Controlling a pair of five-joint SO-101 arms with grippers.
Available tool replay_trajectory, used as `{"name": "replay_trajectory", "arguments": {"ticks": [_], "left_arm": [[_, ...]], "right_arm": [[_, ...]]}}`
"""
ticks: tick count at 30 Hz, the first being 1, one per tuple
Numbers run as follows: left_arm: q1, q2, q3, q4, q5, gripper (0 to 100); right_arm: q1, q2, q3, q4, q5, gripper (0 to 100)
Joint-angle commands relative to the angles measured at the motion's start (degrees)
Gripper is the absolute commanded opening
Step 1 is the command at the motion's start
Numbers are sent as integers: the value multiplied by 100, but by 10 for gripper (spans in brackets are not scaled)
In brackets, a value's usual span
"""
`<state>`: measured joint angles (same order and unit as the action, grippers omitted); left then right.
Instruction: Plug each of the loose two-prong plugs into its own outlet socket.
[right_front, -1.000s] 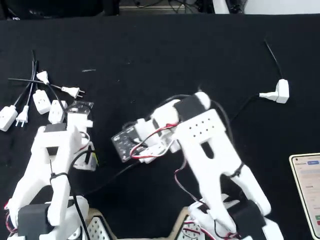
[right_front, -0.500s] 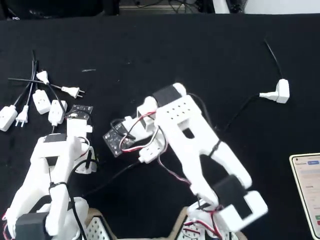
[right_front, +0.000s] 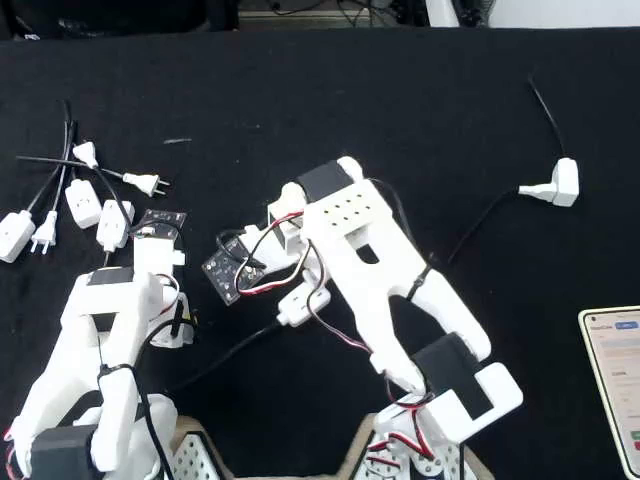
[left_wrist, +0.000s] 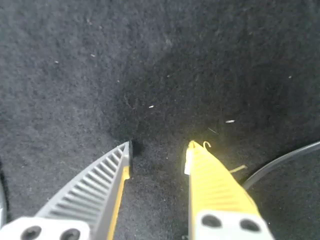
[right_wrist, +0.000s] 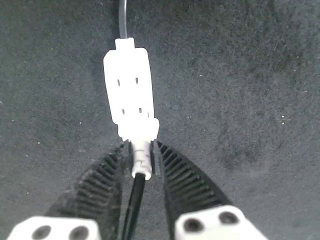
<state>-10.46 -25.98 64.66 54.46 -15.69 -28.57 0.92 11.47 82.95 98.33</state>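
My right gripper (right_wrist: 140, 152) is shut on a white two-prong plug (right_wrist: 141, 157) that sits in the end of a white outlet socket (right_wrist: 131, 90) lying flat on the black cloth. The plug's black cable runs back between the fingers. In the high view that socket (right_front: 302, 303) lies mid-table under the right arm. My left gripper (left_wrist: 157, 150) stands open just above bare cloth, with nothing between its grey and yellow fingers; in the high view it (right_front: 178, 325) is at the lower left. Several loose plugs and sockets (right_front: 82, 203) lie in a cluster at the far left.
Another white plug (right_front: 556, 184) on a black cable lies at the right. A phone (right_front: 615, 385) rests at the right edge. A black cable (left_wrist: 282, 162) crosses the cloth beside my left gripper. The far edge of the table is open cloth.
The right arm has swung left and its wrist has shifted left, while the socket has stayed about where it was. The left arm has hardly moved.
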Motion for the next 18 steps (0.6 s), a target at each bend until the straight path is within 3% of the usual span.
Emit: {"name": "replay_trajectory", "arguments": {"ticks": [1,18], "left_arm": [[22,0,84,-202,9,184],[22,0,84,-202,0,184]], "right_arm": [[246,-40,-321,185,141,10],[211,13,-286,149,167,10]]}}
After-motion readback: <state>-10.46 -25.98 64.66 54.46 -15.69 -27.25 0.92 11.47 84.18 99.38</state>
